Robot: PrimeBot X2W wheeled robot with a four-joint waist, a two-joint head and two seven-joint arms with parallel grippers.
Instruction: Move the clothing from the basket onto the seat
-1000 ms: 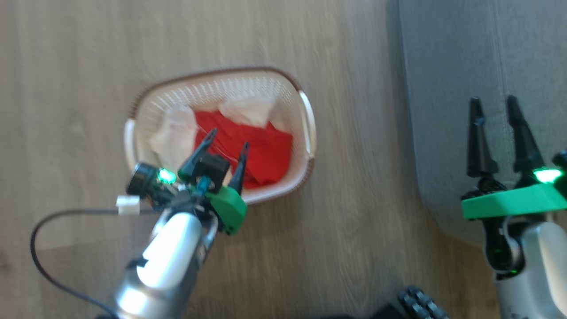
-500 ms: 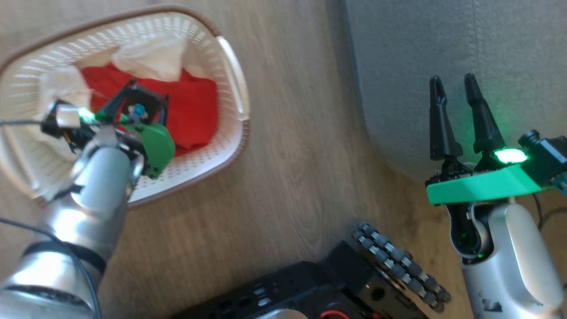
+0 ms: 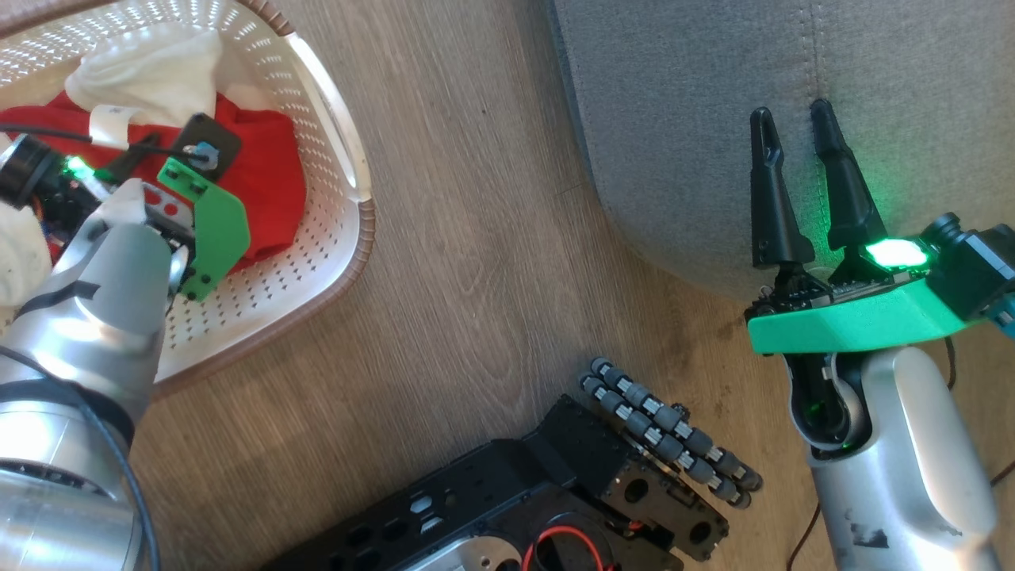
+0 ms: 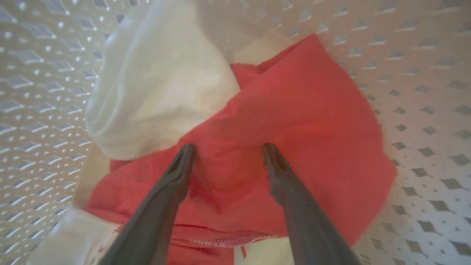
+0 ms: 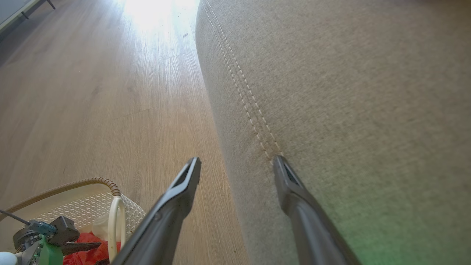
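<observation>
The cream basket [image 3: 361, 238] stands on the floor at the upper left of the head view. Red clothing [image 3: 270, 174] with white sleeve parts [image 3: 151, 63] lies inside it. My left arm reaches down into the basket. In the left wrist view my left gripper [image 4: 228, 147] is open, both fingertips [image 4: 186, 154] pressing into the red clothing [image 4: 294, 121] beside a white sleeve part [image 4: 158, 84]; nothing is gripped. My right gripper [image 3: 791, 111] is open and empty above the near corner of the grey seat [image 3: 674, 95]. The seat's double stitching [image 5: 243, 95] runs ahead of that gripper [image 5: 237, 160].
A strip of wood floor [image 3: 476, 238] lies between basket and seat. My black base with its roller wheel [image 3: 666, 432] fills the bottom middle. A dark cable [image 3: 47, 135] runs over the basket by my left wrist. The basket's perforated wall [image 4: 423, 110] closes in around the left fingers.
The head camera has shifted, sliding the scene up and left. My left gripper has gone lower into the basket onto the red clothing. The right gripper stays open by the seat.
</observation>
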